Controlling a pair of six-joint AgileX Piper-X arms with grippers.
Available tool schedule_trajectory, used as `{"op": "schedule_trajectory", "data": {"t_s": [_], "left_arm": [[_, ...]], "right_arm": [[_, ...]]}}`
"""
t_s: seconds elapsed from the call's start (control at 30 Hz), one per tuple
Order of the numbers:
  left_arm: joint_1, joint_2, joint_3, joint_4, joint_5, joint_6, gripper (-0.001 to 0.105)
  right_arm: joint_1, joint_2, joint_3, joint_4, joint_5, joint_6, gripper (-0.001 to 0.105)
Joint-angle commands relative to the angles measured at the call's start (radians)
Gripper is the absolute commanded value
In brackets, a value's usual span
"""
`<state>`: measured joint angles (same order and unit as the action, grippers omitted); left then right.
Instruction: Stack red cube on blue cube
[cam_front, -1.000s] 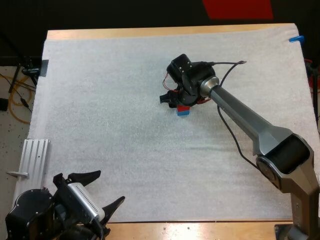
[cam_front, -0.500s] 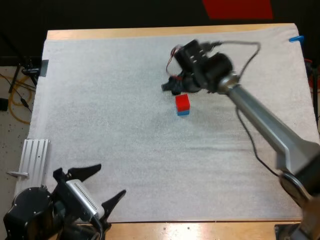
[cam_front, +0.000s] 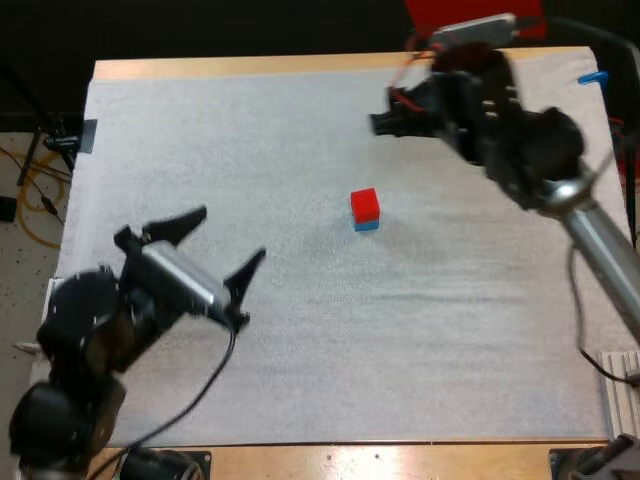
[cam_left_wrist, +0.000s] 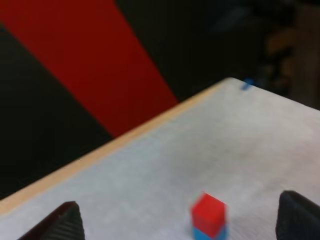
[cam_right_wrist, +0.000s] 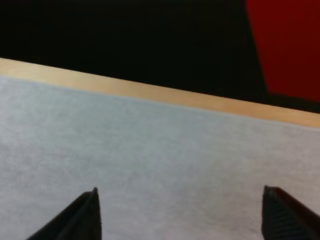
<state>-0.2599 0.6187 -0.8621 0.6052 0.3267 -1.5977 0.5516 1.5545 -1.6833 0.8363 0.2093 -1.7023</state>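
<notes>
The red cube (cam_front: 365, 203) sits squarely on top of the blue cube (cam_front: 367, 226). The two make a small stack on the white mat (cam_front: 250, 130), close to its middle and slightly toward the right and far edges of the wooden surface (cam_front: 250, 66). Nothing touches the stack.

The right tool (cam_front: 388, 118) hangs above the mat near the surface's far edge, beyond the stack and well apart from it. In the right wrist view, the right tool (cam_right_wrist: 180, 192) has its black fingers spread wide, with only bare mat between them.

The left tool (cam_front: 225, 238) is over the left half of the mat, about midway between the near and far edges and well apart from the cubes. Its fingers are spread wide and grip nothing. In the left wrist view, the red cube (cam_left_wrist: 208, 212) and the blue cube (cam_left_wrist: 207, 233) beneath it lie ahead of the left tool (cam_left_wrist: 180, 200), clear of both fingers.
</notes>
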Motion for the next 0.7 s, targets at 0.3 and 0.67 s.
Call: {"op": "schedule_trajectory", "data": {"t_s": [0.3, 0.67], "left_arm": [[0.042, 0.042, -0.008, -0.103, -0.008, -0.017, 0.075], [0.042, 0.01, -0.026, -0.081, -0.04, -0.017, 0.075]], "right_arm": [[-0.274, -0.28, 0.316, -0.065, -0.154, -0.114, 0.065], [-0.517, -0.7, 0.596, -0.047, -0.232, -0.171, 0.065]]}}
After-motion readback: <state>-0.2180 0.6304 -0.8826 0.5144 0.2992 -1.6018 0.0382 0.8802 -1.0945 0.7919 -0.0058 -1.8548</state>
